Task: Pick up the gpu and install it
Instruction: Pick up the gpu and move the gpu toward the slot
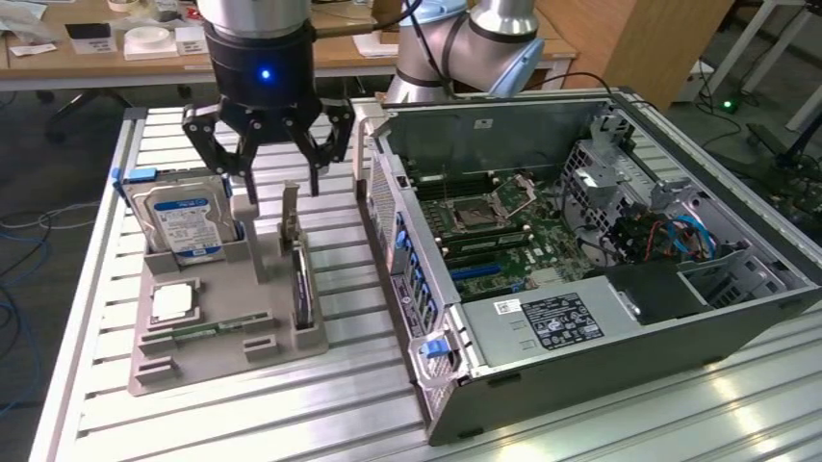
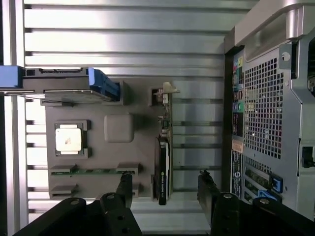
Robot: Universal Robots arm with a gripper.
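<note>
GPU card stands on its long edge in a slot of the grey holder tray, so both flat faces are free to be pinched. The gripper hangs above the tray's far end, fingers spread and empty, one to each side of the card's line. A hard drive stands in the tray's neighbouring slot. The open computer case lies just beside the tray, I'd say to keep the carry short.

We see a worktop of ribbed, shiny metal, a matt grey plastic holder, and the gpu, dull and dark.
</note>
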